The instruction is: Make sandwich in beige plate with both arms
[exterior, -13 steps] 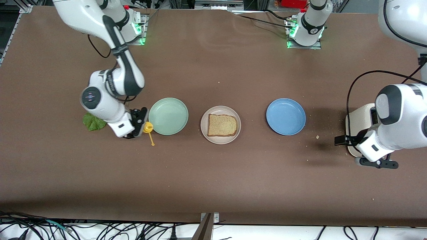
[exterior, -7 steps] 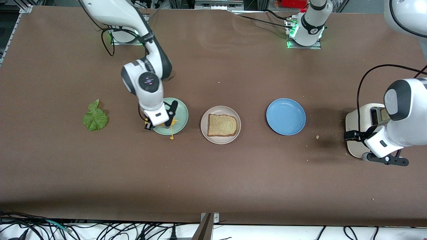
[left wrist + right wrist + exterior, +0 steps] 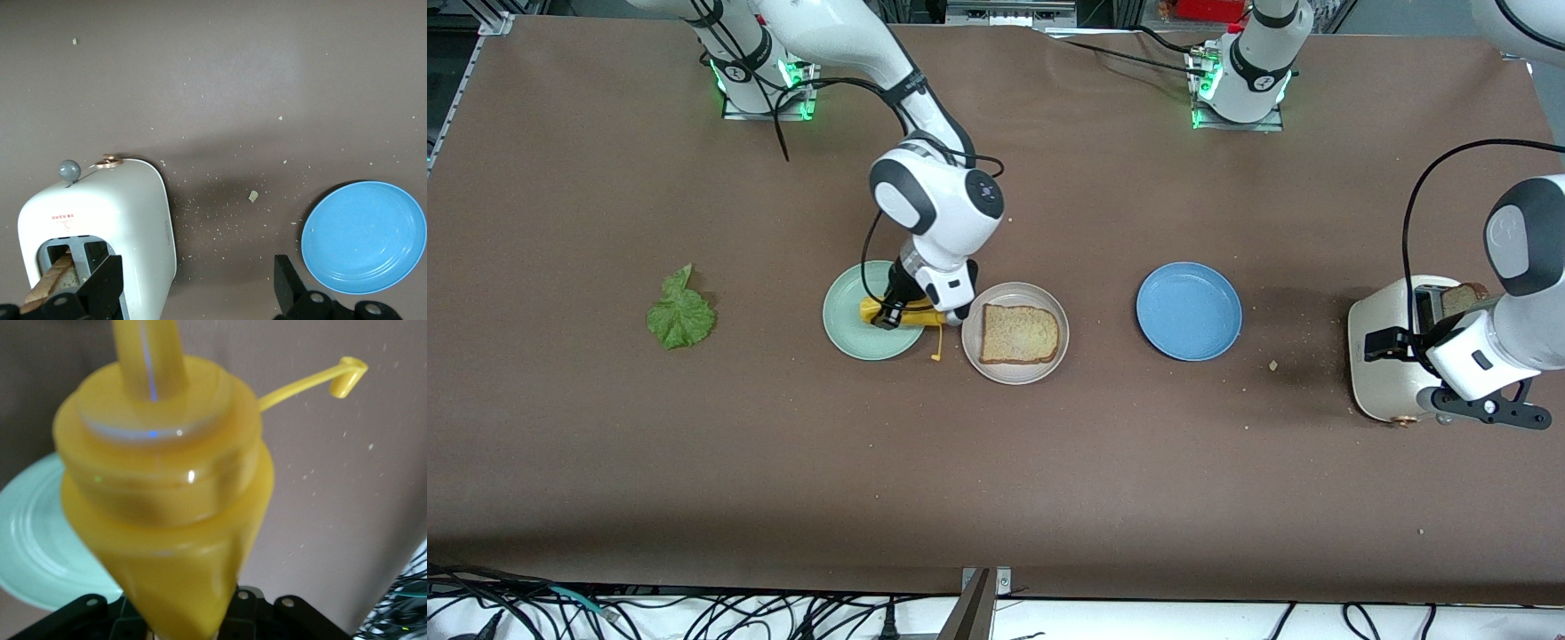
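Mint green plate [image 3: 854, 333] on the brown surface [image 3: 996, 480], yellow squeeze bottle [image 3: 903, 313] above its rim, cap dangling on a strap. Blue plate [image 3: 1189, 311] toward the left arm's end, white toaster [image 3: 1383, 373] beside it; crumbs [image 3: 253, 196] scattered between them.

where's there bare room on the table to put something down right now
Bare cloth lies between the lettuce leaf and the mint green plate, between the beige plate and the blue plate, and nearer the camera than all three. It is crowded where the right gripper holds the yellow bottle, and at the toaster.
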### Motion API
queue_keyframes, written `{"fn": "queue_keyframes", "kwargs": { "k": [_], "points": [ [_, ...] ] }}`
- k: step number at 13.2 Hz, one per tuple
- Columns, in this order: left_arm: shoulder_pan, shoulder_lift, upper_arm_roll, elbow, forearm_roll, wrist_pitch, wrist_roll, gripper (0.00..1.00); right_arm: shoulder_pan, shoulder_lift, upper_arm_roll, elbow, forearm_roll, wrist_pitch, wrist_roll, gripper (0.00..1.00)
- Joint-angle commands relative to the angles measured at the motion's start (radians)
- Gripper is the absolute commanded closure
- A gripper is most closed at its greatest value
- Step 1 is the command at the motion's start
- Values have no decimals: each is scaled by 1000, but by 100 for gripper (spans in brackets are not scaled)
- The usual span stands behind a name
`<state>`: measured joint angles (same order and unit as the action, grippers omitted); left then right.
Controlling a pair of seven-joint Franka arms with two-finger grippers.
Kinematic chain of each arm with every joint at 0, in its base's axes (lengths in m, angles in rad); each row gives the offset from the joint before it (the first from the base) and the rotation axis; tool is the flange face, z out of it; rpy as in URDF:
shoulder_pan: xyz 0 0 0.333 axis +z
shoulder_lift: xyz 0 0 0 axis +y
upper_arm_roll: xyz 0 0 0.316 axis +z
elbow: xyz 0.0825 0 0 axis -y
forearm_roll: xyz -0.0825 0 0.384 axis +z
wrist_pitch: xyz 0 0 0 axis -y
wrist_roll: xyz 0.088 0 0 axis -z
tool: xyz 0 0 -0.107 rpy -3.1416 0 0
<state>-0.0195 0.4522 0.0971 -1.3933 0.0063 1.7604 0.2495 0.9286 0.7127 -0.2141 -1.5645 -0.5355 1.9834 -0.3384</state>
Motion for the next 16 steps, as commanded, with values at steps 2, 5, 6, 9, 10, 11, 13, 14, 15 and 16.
{"fn": "queue_keyframes", "kwargs": {
  "k": [2, 5, 6, 9, 10, 11, 13, 14, 15, 16],
  "points": [
    [-11, -55, -23, -16, 34, -18, -166, 1, 47, 97, -16, 113, -90, -55, 10, 100],
    [-11, -86, -22, -15, 24, -44, -184, 1, 79, 163, -16, 164, -153, -115, 10, 100],
    [-11, -95, -22, -16, 23, -59, -182, 1, 85, 183, -16, 175, -171, -126, 10, 100],
    [-11, -107, -20, -18, 20, -96, -177, 1, 104, 217, -16, 193, -190, -137, 10, 100],
    [-11, -109, -20, -16, 20, -104, -174, 1, 101, 217, -17, 198, -190, -137, 9, 100],
    [-11, -113, -20, -18, 20, -108, -174, 1, 99, 215, -17, 199, -190, -137, 9, 100],
    [-11, -122, -20, -18, 20, -110, -177, 1, 87, 209, -27, 219, -178, -141, 1, 100],
    [-11, -124, -20, -18, 20, -110, -179, 1, 81, 206, -27, 224, -167, -149, -1, 100],
    [-11, -125, -20, -18, 20, -113, -174, 1, 76, 196, -34, 228, -144, -155, -16, 100],
    [-11, -127, -20, -18, 20, -113, -173, 1, 56, 180, -42, 228, -106, -155, -54, 100]
  ]
}}
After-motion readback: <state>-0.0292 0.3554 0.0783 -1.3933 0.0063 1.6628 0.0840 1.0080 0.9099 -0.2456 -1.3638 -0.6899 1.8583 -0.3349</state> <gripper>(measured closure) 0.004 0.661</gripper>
